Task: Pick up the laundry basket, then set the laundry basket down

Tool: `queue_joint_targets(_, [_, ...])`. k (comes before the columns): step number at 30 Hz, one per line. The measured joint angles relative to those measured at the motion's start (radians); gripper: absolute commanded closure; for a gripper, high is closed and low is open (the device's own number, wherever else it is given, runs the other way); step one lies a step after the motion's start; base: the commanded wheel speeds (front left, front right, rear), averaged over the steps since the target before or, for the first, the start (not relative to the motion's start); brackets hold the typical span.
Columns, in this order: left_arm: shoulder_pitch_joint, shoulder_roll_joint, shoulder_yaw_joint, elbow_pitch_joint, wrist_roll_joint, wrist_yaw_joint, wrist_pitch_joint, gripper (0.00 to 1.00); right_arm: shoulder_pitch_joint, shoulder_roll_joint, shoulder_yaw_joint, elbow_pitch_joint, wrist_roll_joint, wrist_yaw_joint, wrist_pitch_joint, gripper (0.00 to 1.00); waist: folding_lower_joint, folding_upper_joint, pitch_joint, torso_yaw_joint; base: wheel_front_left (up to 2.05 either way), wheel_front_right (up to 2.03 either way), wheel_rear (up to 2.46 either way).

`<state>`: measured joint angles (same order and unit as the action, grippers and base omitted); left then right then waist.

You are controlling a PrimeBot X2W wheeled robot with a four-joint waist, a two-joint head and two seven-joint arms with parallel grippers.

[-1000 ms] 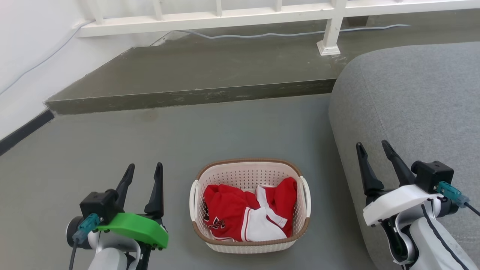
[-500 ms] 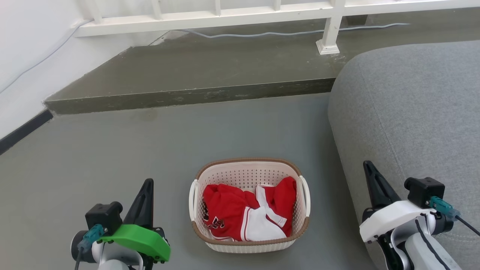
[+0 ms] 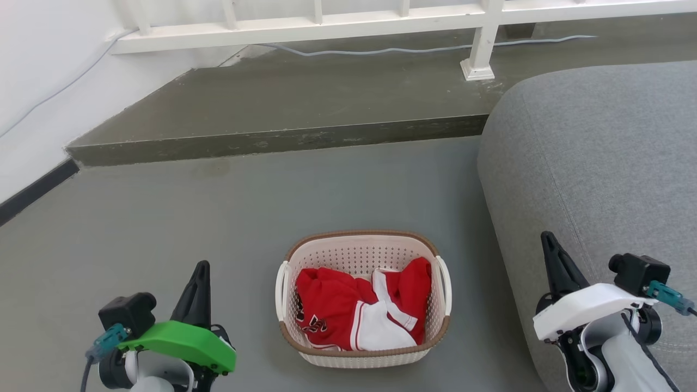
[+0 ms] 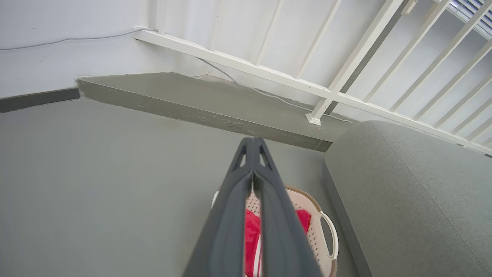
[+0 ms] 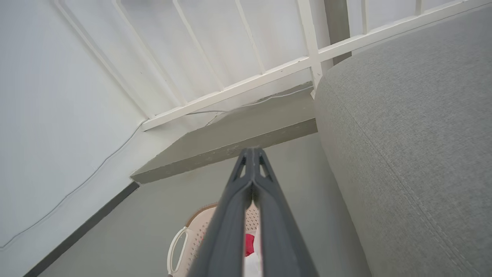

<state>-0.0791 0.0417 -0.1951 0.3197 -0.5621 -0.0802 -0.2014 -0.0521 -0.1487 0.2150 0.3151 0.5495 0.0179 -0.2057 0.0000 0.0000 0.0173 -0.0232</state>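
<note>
Green-shrouded, the left pincer (image 3: 200, 272) has its dark fingers pressed together on nothing; the white-shrouded right pincer (image 3: 550, 246) is closed and empty too. Between them, slightly ahead, the laundry basket (image 3: 359, 253) sits on the grey floor (image 3: 218, 218), a red and white garment (image 3: 343, 313) heaped inside. Its two white handles (image 3: 280, 291) point sideways, one toward each pincer, so both pincers would have to open and come in from the flanks. The left looks marginally nearer. Beyond the right pincer is a grey sofa (image 3: 588, 163), then a concrete step (image 3: 272, 103) and a white railing (image 3: 326, 24).
</note>
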Motion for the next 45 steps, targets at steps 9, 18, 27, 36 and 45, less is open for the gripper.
queue_joint_targets(9, [0.0, 0.0, 0.026, -0.001, -0.098, -0.004, 0.027, 1.0, 0.0, 0.012, -0.031, -0.001, 0.093, 0.008, 0.031, 1.0, 0.0, 0.0, -0.001, 0.002, 0.0, 0.0, 0.0])
queue_joint_targets(18, [0.0, -0.001, 0.05, -0.003, -0.185, -0.007, 0.061, 1.0, 0.0, 0.022, -0.064, -0.002, 0.19, 0.018, 0.062, 1.0, 0.0, 0.0, -0.003, 0.004, 0.0, 0.0, 0.0])
queue_joint_targets(27, [0.0, -0.001, 0.071, -0.005, -0.268, -0.008, 0.086, 1.0, -0.001, 0.028, -0.091, -0.003, 0.272, 0.026, 0.085, 1.0, 0.0, 0.0, -0.004, 0.006, 0.0, 0.0, 0.0])
queue_joint_targets(36, [0.0, -0.002, 0.098, -0.007, -0.366, -0.009, 0.116, 1.0, -0.001, 0.04, -0.123, -0.004, 0.371, 0.035, 0.116, 1.0, 0.0, 0.0, -0.005, 0.008, 0.0, 0.0, 0.0])
queue_joint_targets(45, [0.0, -0.002, 0.124, -0.01, -0.457, -0.017, 0.141, 1.0, -0.002, 0.05, -0.155, -0.008, 0.463, 0.044, 0.143, 1.0, 0.0, 0.0, -0.007, 0.011, 0.0, 0.0, 0.0])
